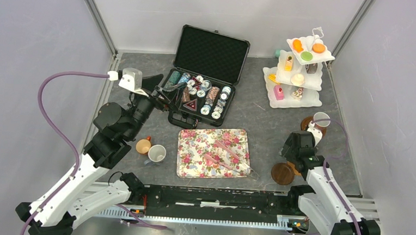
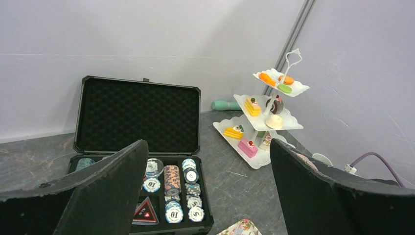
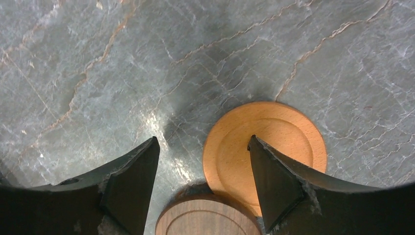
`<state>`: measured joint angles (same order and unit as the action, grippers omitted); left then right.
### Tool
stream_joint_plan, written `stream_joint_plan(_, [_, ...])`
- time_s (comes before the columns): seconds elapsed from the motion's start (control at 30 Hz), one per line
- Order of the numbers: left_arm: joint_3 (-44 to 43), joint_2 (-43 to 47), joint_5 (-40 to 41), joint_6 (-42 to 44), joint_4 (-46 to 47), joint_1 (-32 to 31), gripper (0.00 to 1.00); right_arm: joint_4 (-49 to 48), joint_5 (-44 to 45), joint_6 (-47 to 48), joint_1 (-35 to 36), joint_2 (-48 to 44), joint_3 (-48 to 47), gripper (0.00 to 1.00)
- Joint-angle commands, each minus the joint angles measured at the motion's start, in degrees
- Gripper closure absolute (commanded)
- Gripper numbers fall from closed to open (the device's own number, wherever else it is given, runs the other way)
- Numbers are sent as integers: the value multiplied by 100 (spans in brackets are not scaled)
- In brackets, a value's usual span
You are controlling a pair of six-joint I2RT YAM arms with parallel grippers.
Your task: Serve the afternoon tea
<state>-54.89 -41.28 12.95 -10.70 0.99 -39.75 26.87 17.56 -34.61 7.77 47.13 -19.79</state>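
Small toy cakes and macarons sit on a white three-tier stand [image 1: 298, 74] at the back right, which the left wrist view also shows as the stand [image 2: 264, 122]. An orange-brown mug [image 1: 143, 146] and a white mug [image 1: 156, 153] stand left of the floral tray [image 1: 192, 160]. A white mug [image 1: 321, 120] rests on a dark saucer at the right. My left gripper [image 1: 166, 96] hovers open by the poker case, holding nothing. My right gripper [image 3: 203, 139] points down, open, above a light wooden saucer [image 3: 266, 147] and a dark wooden saucer [image 3: 208, 218].
An open black case [image 1: 210, 52] of poker chips lies at the back centre. Pink tongs [image 1: 222, 154] lie on the floral tray. The dark saucer [image 1: 282, 173] sits near the front right. Grey walls enclose the table on three sides.
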Motion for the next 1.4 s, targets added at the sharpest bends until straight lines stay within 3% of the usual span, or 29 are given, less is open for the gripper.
stream_joint_plan(0.0, [-13, -44, -50, -178, 218, -24, 0, -458, 5, -449, 0, -62, 214, 26])
stream_joint_plan(0.33, [-22, -95, 2, -130, 199, -16, 0, -2551, -658, -27, 5, 732, 354, 29])
stream_joint_plan(0.57, [-30, -103, 42, -85, 182, -16, 0, -3843, -636, 193, 5, 2058, 5, 30])
stream_joint_plan(0.77, [-40, -117, 75, -45, 173, -16, 0, -4221, -474, 423, 5, 2934, -455, 29])
stream_joint_plan(1.37, [-39, -98, 63, -40, 164, -16, 0, -4344, 317, 1383, 5, 4042, -1503, 27])
